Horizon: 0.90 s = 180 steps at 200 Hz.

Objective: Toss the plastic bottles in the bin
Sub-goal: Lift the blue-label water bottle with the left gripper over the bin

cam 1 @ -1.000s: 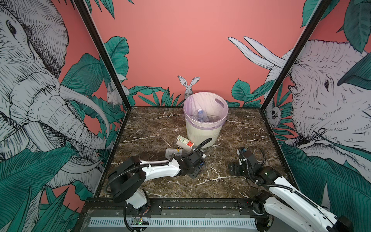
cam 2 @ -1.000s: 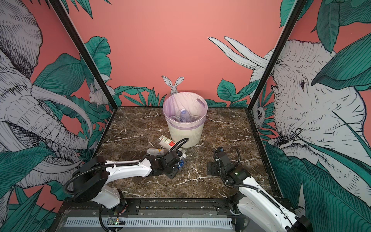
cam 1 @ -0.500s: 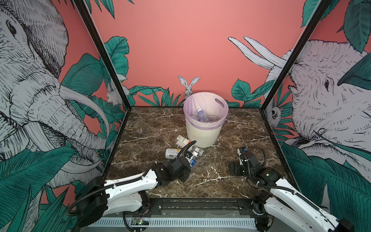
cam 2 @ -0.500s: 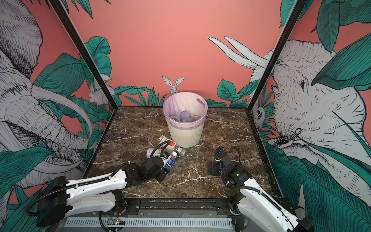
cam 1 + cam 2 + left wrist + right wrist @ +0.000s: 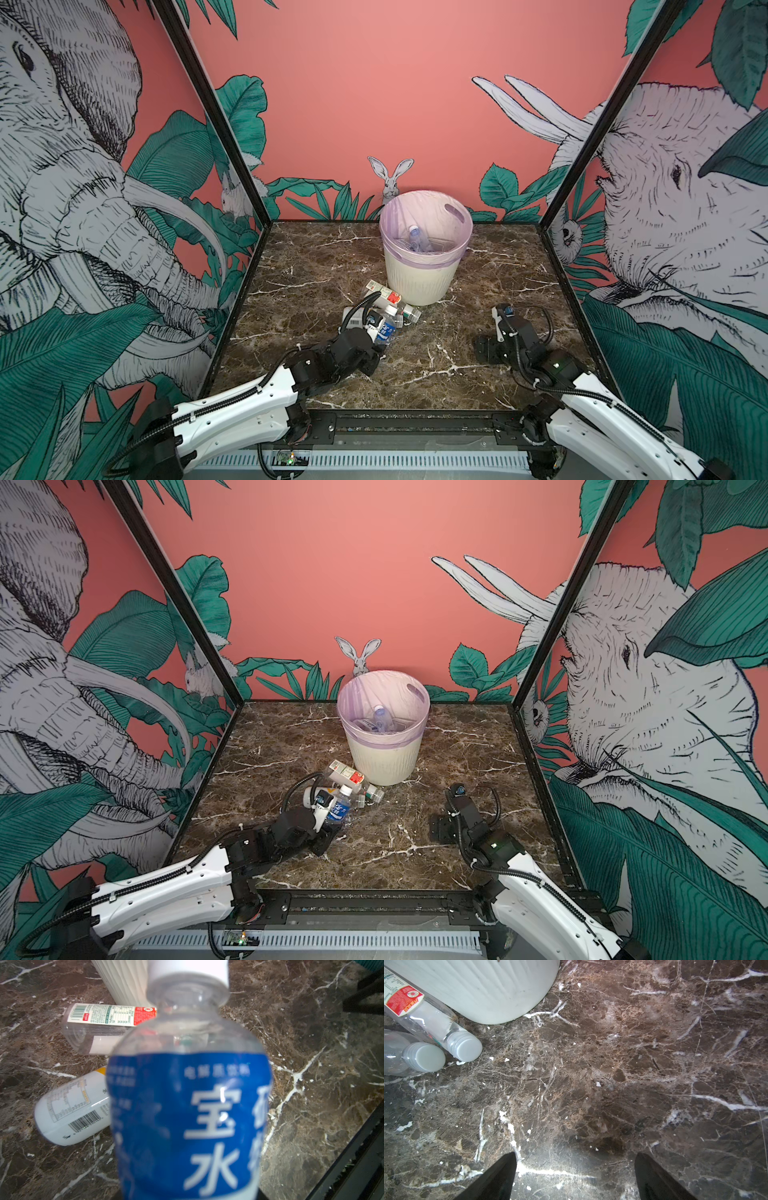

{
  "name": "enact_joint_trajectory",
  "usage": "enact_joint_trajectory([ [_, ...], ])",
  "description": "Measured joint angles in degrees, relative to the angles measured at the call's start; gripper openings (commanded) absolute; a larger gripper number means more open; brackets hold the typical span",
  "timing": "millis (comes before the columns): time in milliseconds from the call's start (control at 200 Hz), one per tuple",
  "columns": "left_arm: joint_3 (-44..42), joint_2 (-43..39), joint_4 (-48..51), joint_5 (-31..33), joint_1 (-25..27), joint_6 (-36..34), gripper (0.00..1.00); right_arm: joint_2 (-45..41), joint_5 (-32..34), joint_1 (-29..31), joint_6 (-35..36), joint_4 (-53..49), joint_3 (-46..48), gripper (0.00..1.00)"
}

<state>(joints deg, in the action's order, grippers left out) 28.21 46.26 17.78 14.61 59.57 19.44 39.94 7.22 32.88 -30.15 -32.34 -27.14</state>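
We see the left gripper [image 5: 375,332] clamped tight on a blue-labelled bottle [image 5: 338,809], whose white cap points toward the bin [image 5: 419,278]. The bottle looks raised off the marble table [image 5: 311,266], though we cannot be sure, since it fills the left wrist view and hides the fingers. The right gripper [image 5: 575,1160] hangs wide open and empty over bare marble, well apart from the bottles. By the bin's foot lie a red-and-white labelled bottle [image 5: 384,294], a white bottle [image 5: 70,1111] and a clear bottle [image 5: 415,1057]. More bottles [image 5: 414,236] lie inside the bin.
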Motion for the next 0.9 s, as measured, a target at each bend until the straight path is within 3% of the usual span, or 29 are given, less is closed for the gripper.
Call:
enact_joint_trajectory([
  [185,1.8,-7.3,4.3,1.4,-1.2,-1.0,0.46,0.0,-0.3,0.0,0.0,0.1,0.0,0.90],
  [365,12.2,-8.9,8.1,0.7,-5.1,-3.9,0.46,-0.6,-0.3,0.0,0.1,0.4,0.4,0.89],
  [535,28.8,-1.4,10.2,-2.2,-9.5,-9.1,0.46,-1.1,-0.4,0.0,0.2,0.4,0.9,0.89],
  [685,48.2,13.1,10.0,-8.2,-14.3,-13.9,0.47,-1.2,-0.4,0.0,0.2,0.4,0.9,0.89],
  [740,55.9,19.8,8.5,-11.4,-16.3,-14.9,0.57,-1.2,-0.4,0.0,0.2,0.4,0.9,0.90],
  [830,71.4,33.9,8.0,-17.9,-19.6,-15.6,0.98,-1.2,-0.3,0.0,0.2,0.4,0.9,0.93],
  [900,83.5,44.9,8.2,-21.1,-21.4,-15.3,1.00,-1.2,-0.3,0.0,0.2,0.4,0.9,0.95],
])
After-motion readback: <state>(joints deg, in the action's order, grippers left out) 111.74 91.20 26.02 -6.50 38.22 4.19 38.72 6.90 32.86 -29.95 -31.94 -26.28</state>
